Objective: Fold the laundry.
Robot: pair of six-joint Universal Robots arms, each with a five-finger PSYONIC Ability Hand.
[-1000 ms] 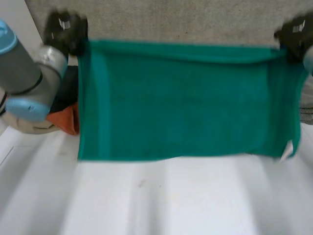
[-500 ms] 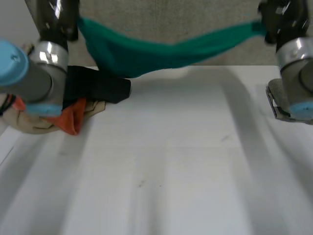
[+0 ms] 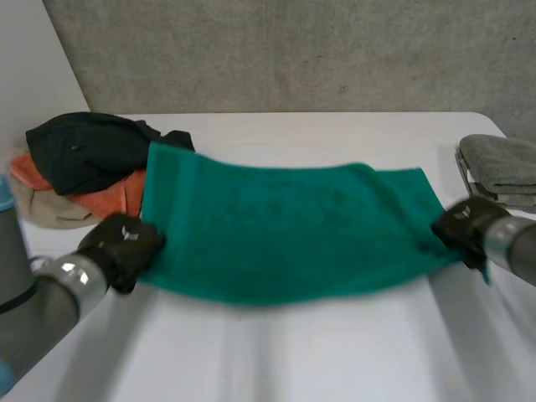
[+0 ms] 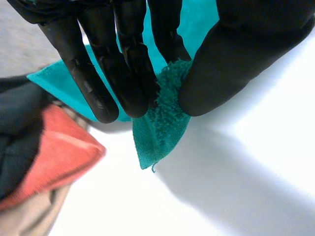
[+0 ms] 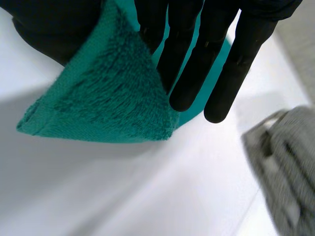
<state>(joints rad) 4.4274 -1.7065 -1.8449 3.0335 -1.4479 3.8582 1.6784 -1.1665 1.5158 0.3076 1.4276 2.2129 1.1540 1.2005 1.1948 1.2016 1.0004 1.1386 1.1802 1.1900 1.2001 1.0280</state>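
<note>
Item: green towel (image 3: 285, 234), spread on the white bench (image 3: 293, 360) with its long axis running side to side, from one hand to the other; far long edge lies away from both hands, toward the wall; far left corner sits against a pile of unfolded laundry, made up of a black garment (image 3: 84, 146), an orange cloth (image 3: 113, 197) and a beige cloth (image 3: 46, 213). Left hand (image 3: 121, 244): at the near left corner; its wrist view shows the fingers (image 4: 123, 73) closed against the thumb (image 4: 236, 64) with the corner's pile pinched between them and a small tip of cloth hanging free below. Right hand (image 3: 462, 224): at the near right corner; its wrist view shows straight fingers (image 5: 216, 59) laid over the cloth, with the thumb (image 5: 54, 34) behind it, so the corner is pinched; a folded grey towel (image 3: 502, 167) lies just beyond this hand, apart from the green one. Governing relation: each hand is nearest to its own end of the near edge, and the whole body of the towel lies ahead of them; judged next move: carry the near edge forward over to the far edge, both hands level so that the corners meet; risk: the left side riding onto the pile.
</note>
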